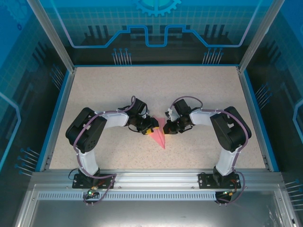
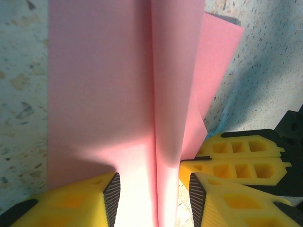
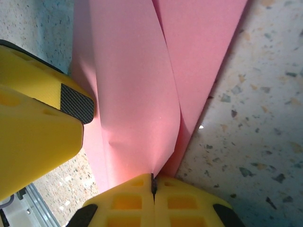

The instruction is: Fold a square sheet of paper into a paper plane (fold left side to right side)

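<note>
1. The slim, pointed pink-red paper plane (image 1: 161, 135) lies mid-table on the speckled beige tabletop (image 1: 104, 94), between both arms, with its nose toward their bases.
2. The right gripper (image 3: 153, 189) is clamped on a paper edge, lifting a flap.
3. The left gripper (image 2: 154, 198) has its yellow jaws apart, astride the raised crease and apparently not pinching it.
4. I'd say the side-over-side fold is under way. Next, the flap needs carrying across, its edges matched, and the crease pressed flat.
</note>
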